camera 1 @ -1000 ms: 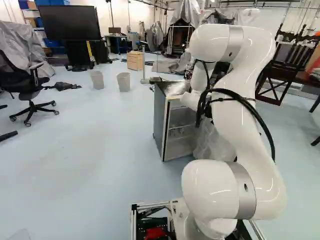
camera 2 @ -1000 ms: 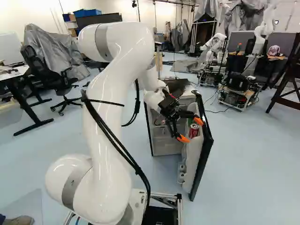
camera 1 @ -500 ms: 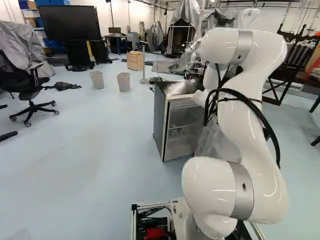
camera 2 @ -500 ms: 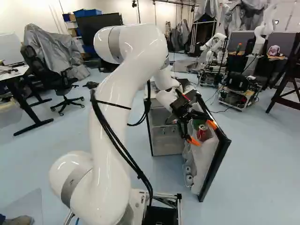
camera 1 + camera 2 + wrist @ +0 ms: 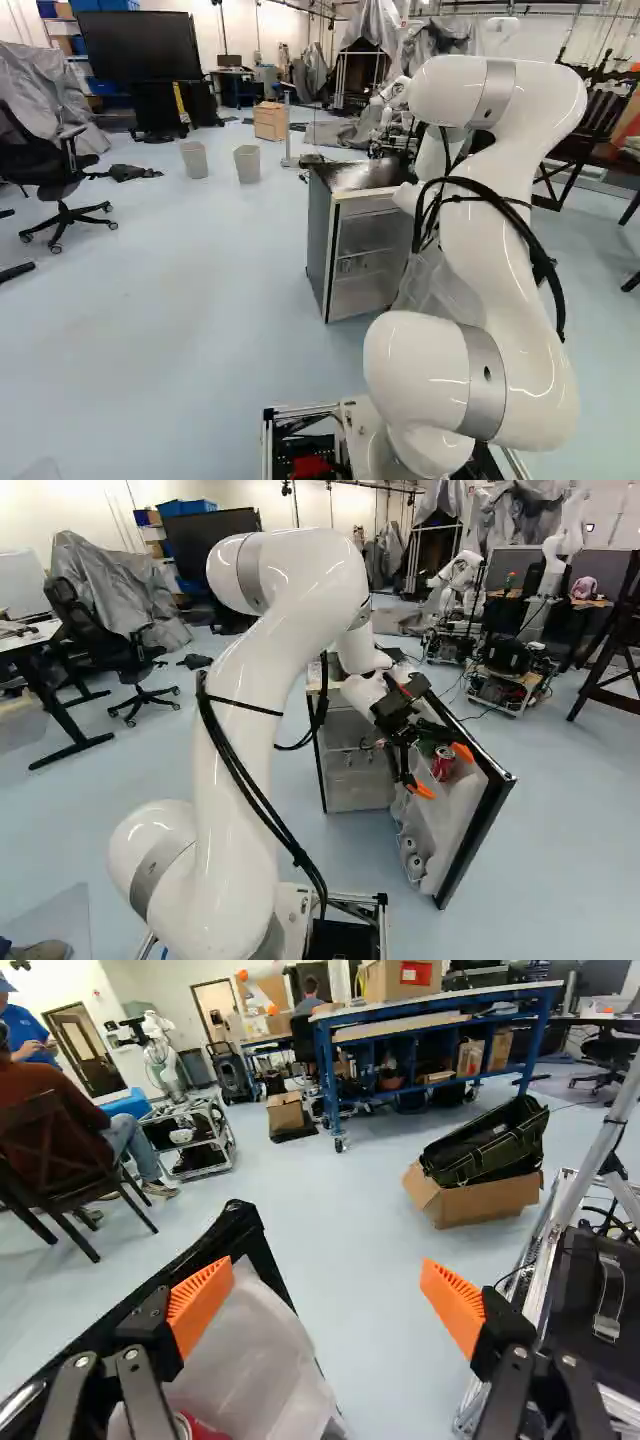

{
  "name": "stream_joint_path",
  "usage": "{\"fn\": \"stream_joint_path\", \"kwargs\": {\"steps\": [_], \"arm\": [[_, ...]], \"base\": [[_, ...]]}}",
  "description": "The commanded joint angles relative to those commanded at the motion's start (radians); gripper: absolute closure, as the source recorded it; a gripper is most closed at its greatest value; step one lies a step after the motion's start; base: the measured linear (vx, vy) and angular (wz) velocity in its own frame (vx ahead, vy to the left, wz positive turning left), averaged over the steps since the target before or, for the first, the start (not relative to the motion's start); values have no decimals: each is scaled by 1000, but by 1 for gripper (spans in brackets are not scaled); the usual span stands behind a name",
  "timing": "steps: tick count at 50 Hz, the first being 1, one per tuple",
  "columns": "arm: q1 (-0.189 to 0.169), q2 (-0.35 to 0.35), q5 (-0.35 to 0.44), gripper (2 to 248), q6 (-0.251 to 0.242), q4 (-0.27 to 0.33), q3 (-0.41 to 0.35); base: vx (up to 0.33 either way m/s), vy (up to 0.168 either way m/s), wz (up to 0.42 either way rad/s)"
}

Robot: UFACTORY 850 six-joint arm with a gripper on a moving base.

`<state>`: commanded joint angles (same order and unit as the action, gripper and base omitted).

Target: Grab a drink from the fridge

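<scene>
A white robot arm reaches over the opened door of a small fridge, its black gripper spread wide, with nothing pinched between the orange pads. The drink, a red can, sits in the upper part of the door, beside a green item too obscured to name. From the gripper's own camera only a sliver of the can shows, near one finger and mostly cut off; whether that finger touches the door, I cannot tell. Seen from the left base view, the arm blocks both door and gripper. White, round-ended objects lower in the door are hard to make out, as is much of the fridge's dim inside, where a shelf shows.

Compared with half a second earlier, the door has swung wider, carrying the can along with it, and the arm's far end has shifted the same way, toward the right of the right base view. The base and the fridge's body have stayed put.
</scene>
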<state>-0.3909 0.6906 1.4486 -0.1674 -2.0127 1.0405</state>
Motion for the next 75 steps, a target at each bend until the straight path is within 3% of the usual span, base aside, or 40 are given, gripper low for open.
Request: {"fn": "stream_joint_path", "kwargs": {"steps": [62, 75], "arm": [[194, -221, 0, 3, 0, 642, -474], [217, -262, 0, 3, 0, 781, -544]], "base": [[0, 0, 0], [0, 0, 0]]}}
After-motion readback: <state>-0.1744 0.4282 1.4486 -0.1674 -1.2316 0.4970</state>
